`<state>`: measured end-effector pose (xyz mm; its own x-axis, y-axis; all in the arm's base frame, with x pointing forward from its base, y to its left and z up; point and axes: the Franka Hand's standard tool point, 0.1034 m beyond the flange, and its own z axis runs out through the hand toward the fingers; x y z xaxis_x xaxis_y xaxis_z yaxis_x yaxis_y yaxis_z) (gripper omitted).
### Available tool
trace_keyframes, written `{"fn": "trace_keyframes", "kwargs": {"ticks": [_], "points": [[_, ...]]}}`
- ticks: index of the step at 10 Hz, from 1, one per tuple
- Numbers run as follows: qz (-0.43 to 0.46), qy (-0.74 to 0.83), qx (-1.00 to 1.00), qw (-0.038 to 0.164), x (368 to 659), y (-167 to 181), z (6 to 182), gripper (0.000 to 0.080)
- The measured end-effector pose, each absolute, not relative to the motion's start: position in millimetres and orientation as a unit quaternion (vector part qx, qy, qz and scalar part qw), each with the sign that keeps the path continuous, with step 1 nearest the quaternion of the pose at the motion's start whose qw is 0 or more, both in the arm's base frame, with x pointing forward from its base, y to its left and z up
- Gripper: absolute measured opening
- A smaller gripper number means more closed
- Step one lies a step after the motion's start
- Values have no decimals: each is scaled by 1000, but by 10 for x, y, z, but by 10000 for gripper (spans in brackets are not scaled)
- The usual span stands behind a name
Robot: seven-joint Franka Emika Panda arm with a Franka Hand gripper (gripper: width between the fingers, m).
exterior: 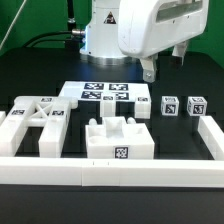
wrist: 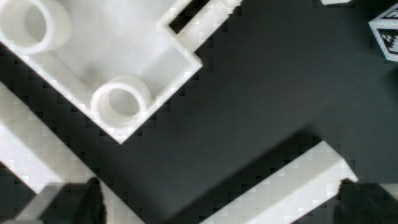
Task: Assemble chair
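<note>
While the claw (exterior: 149,72) hangs wide open and empty near the marker board (exterior: 103,95), we note the notched block (exterior: 112,138) beside that board.

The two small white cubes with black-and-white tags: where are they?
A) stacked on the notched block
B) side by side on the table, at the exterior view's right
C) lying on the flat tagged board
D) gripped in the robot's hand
B: the small cubes stand side by side on the black table, to the exterior view's right of the notched block, while the hand hangs open, holding nothing.
</note>
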<state>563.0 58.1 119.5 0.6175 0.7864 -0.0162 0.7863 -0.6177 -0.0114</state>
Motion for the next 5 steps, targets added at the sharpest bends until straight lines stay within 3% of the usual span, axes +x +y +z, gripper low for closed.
{"fn": "trace_keyframes", "kwargs": {"ticks": [5], "points": [[10, -437, -899, 2, 5630, 581, 1195, 649]]}}
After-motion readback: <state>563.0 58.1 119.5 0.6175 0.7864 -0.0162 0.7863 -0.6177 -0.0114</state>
